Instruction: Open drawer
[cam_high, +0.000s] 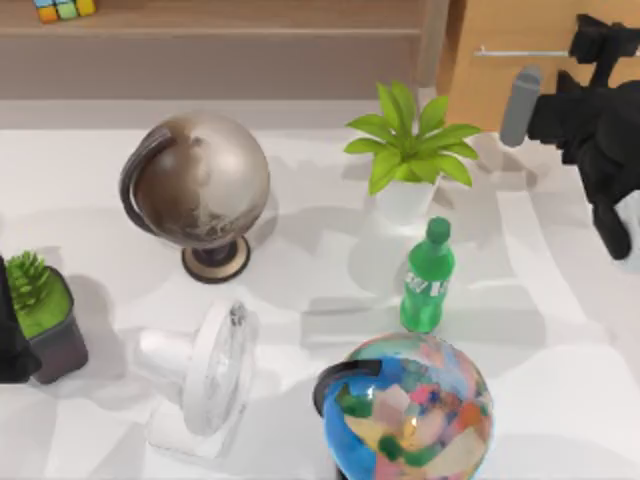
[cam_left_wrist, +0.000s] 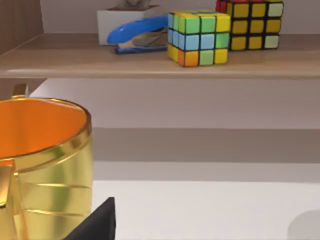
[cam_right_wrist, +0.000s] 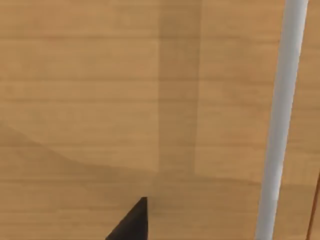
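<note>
The drawer (cam_high: 520, 70) is seen at the counter's (cam_high: 300, 260) far right corner, its light orange-tan front closed and its thin silver bar handle (cam_high: 520, 52) running along the upper part of the front. The right tool (cam_high: 590, 45) is held up at that front, at the right end of the handle; whether its fingers are spread or pressed together cannot be told. In the right wrist view the wooden front (cam_right_wrist: 125, 100) is seen close up, the silver bar (cam_right_wrist: 280, 120) crossing it, and a dark fingertip (cam_right_wrist: 132, 222) is seen just before the wood.

The left arm (cam_high: 12, 330) is parked at the counter's left edge, beside a small potted succulent (cam_high: 40, 310); the state of the left tool cannot be told. From its wrist view a gold cup (cam_left_wrist: 45, 165) is seen close by.

On the counter a grey globe (cam_high: 200, 185) is placed left of centre, a leafy potted plant (cam_high: 410, 150) toward the far right, a green bottle (cam_high: 430, 280) nearer than the plant, a white fan (cam_high: 215, 370) near the front edge and a colourful globe (cam_high: 410, 405) at the front edge.
</note>
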